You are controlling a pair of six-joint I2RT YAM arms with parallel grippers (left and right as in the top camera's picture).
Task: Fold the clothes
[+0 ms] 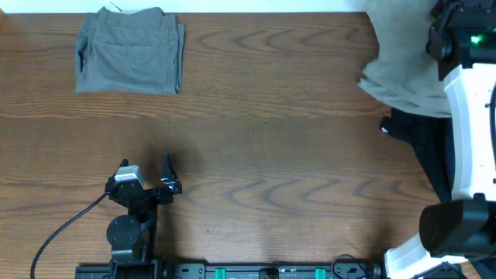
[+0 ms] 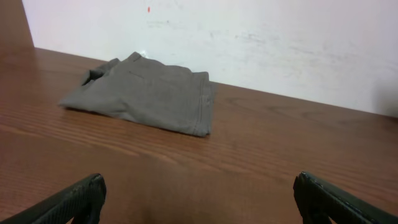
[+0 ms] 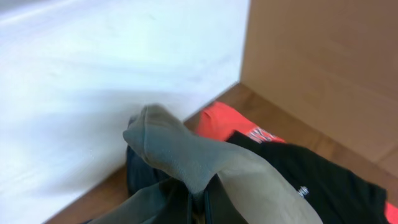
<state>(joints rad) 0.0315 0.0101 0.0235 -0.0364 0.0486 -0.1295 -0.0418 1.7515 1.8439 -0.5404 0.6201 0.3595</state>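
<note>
Pinching the pale khaki garment (image 3: 205,158) up from the unfolded heap, at the end of the table (image 1: 271,116) farthest from the folded grey-olive trousers (image 1: 130,50).

The right gripper (image 3: 198,208) is clamped on a bunched ridge of the khaki cloth, which rises just ahead of its fingers and drapes back over a black garment (image 3: 311,180) and a red garment (image 3: 227,121). Crumpled like this, its long axis cannot be told. Only the right arm is within reach of it. The left gripper (image 1: 170,176) hangs nearer the folded trousers, jaws spread wide and empty, pointing toward them. I judge the cloth must next be drawn toward the bare wood beside the folded trousers. A brown panel (image 3: 323,74) stands by the heap; whether it is a box I cannot tell, and no container with contents shows.
</note>
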